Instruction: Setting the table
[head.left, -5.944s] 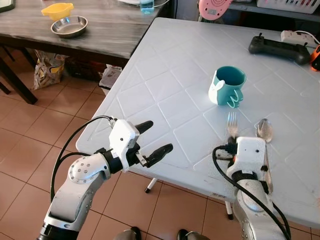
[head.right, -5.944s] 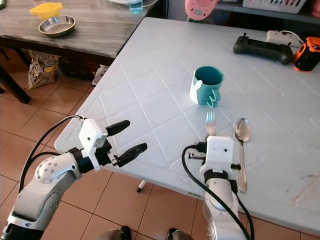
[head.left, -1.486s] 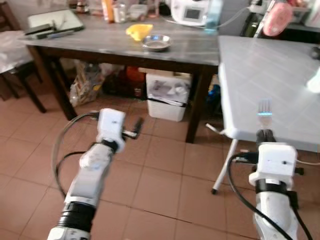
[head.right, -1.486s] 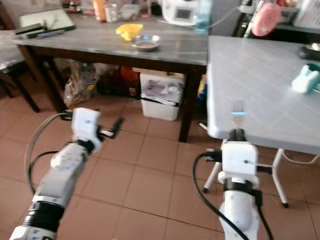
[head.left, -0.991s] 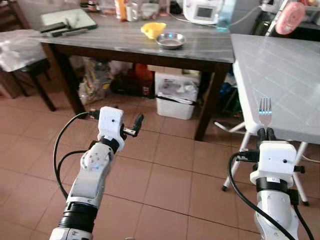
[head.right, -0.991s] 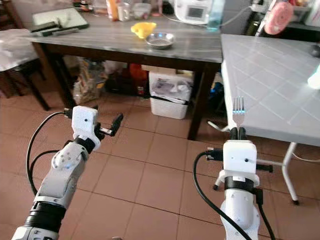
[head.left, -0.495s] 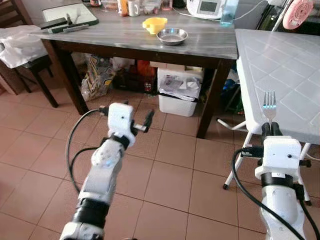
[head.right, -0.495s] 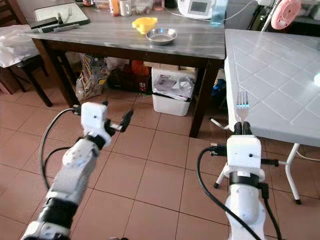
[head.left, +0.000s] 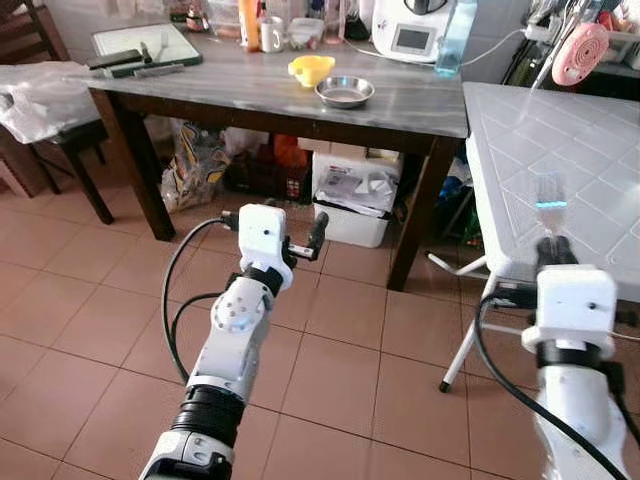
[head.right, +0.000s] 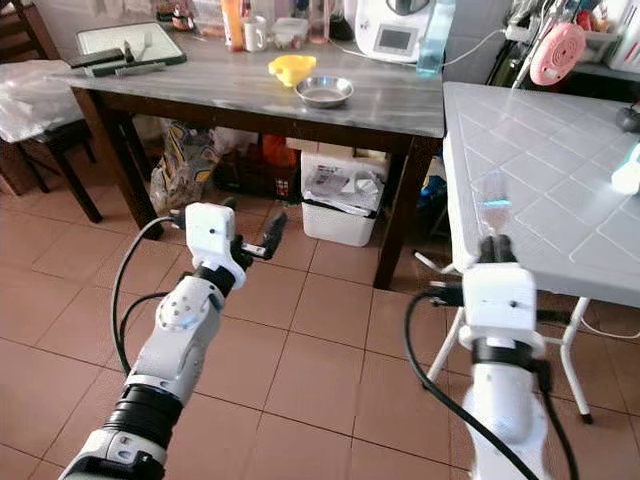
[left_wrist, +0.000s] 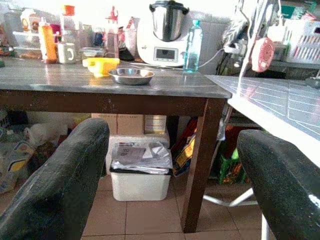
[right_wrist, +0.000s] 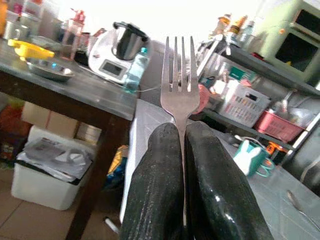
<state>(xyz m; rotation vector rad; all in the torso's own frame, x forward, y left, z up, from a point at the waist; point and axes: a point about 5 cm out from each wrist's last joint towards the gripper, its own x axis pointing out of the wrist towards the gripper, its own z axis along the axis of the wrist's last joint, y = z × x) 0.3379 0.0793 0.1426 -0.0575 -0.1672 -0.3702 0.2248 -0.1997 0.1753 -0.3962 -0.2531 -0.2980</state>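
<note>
right gripper (right_wrist: 181, 145) — fingers pinched on fork (right_wrist: 179, 85), held about level, tines forward, in front of white table (head.left: 560, 130) edge | left gripper (head.left: 305, 240) — fingers spread, nothing held, raised over tiled floor (head.left: 90, 310) | steel bowl (head.left: 344, 92) and yellow cup (head.left: 310, 70) seen on dark table (head.left: 200, 85)

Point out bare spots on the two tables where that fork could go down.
The white table is bare along its near edge, just ahead of the right hand holding the fork. The dark table has bare room between its tray and steel bowl; its back edge is crowded.
</note>
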